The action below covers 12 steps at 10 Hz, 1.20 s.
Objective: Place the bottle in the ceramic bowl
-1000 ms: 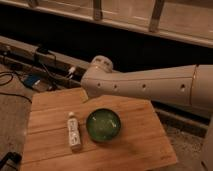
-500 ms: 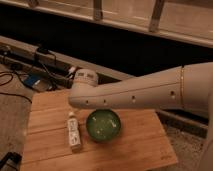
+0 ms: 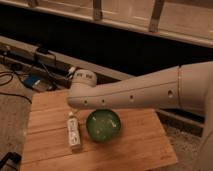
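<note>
Bottle: the white bottle lies flat on the wooden surface, just left of the bowl.
Ceramic bowl: the green bowl is empty.
Gripper: hidden beneath the arm end, over the bottle's cap; released, holding nothing.
Done: nothing.
Left: grasp, lift, place.

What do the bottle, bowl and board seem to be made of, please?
The bottle looks like matte white plastic. The ceramic bowl seems glazed: glossy green sheen. The board is wood, with plank seams. The tool hides behind the arm, above the bottle.
</note>
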### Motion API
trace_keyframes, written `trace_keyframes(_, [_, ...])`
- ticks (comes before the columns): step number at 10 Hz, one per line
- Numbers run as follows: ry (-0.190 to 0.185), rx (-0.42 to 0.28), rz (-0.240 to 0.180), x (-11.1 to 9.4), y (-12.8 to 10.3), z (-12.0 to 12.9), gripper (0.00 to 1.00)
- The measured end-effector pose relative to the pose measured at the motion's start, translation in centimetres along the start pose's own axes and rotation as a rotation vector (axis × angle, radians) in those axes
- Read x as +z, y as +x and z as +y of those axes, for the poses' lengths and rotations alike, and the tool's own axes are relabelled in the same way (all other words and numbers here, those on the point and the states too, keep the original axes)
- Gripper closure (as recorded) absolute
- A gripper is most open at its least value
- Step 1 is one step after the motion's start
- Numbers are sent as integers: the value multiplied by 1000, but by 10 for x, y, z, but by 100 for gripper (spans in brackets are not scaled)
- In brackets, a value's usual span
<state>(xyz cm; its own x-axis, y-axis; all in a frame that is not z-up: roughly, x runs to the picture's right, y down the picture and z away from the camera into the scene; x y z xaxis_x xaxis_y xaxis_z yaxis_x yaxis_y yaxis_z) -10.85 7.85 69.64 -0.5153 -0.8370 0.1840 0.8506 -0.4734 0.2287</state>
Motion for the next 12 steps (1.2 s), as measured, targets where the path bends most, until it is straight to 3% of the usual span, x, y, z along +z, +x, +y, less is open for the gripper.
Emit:
trace_keyframes(3, [31, -136, 4, 3, 6, -66, 20])
trace_keyframes(5, [37, -201, -8, 14, 6, -91, 20])
trace_keyframes(8, [16, -215, -35, 34, 1, -93, 20])
trace_keyframes(12, [-15, -232, -127, 82, -15, -97, 20])
